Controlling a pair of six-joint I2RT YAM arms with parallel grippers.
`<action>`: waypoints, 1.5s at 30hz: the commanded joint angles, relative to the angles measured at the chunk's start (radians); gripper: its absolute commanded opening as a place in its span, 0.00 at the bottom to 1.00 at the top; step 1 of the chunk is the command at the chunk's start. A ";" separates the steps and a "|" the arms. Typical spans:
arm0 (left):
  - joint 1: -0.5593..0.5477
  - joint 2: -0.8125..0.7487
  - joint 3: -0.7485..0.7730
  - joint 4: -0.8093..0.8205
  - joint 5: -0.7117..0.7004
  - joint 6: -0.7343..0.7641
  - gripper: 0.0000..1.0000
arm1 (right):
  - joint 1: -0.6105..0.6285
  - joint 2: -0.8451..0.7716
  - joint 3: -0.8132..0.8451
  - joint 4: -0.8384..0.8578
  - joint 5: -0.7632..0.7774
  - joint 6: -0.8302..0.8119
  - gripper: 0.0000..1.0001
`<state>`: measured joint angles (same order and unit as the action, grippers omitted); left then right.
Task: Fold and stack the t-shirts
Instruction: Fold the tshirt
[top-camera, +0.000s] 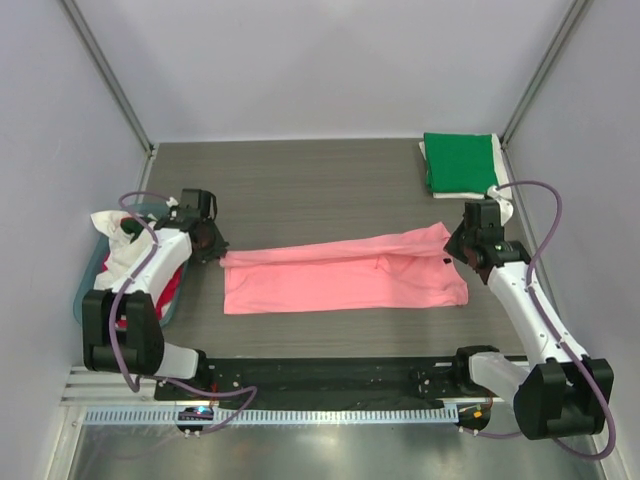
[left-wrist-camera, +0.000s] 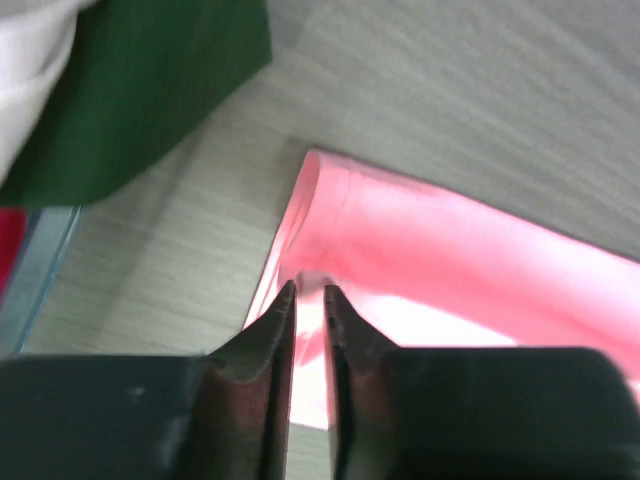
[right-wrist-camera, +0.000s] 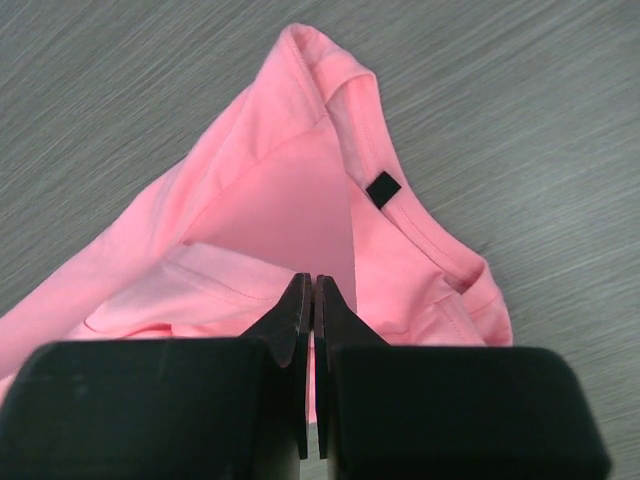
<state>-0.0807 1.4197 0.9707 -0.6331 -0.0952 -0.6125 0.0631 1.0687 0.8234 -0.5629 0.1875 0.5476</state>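
A salmon-pink t-shirt (top-camera: 340, 280) lies folded in a long strip across the middle of the table. Its dark neck label (right-wrist-camera: 383, 188) is at the right end. My left gripper (top-camera: 212, 245) sits at the strip's left edge. In the left wrist view (left-wrist-camera: 309, 292) its jaws are nearly closed, with a small bunch of pink cloth (left-wrist-camera: 450, 260) at the tips. My right gripper (top-camera: 455, 245) is at the collar end. In the right wrist view (right-wrist-camera: 313, 282) it is shut on the pink cloth (right-wrist-camera: 280, 200). A folded bright green t-shirt (top-camera: 460, 163) lies at the back right.
A teal tub (top-camera: 85, 290) at the left holds white (top-camera: 115, 225) and red (top-camera: 170, 290) shirts, plus a dark green cloth (left-wrist-camera: 150, 90). White cloth (top-camera: 505, 200) shows under the green shirt. Grey walls close in the back and both sides.
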 joint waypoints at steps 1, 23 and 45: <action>-0.013 -0.083 -0.041 0.006 -0.021 -0.036 0.19 | -0.008 -0.058 -0.044 -0.022 0.101 0.083 0.01; -0.283 0.117 0.145 -0.057 -0.115 -0.032 0.53 | 0.079 0.164 -0.158 0.228 -0.306 0.264 0.93; -0.470 0.237 -0.111 -0.090 0.089 -0.297 0.45 | 0.159 1.006 0.570 0.246 -0.395 0.172 0.93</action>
<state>-0.4843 1.6466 0.9554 -0.7055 -0.1406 -0.7845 0.1745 1.9396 1.2644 -0.2607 -0.1997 0.7731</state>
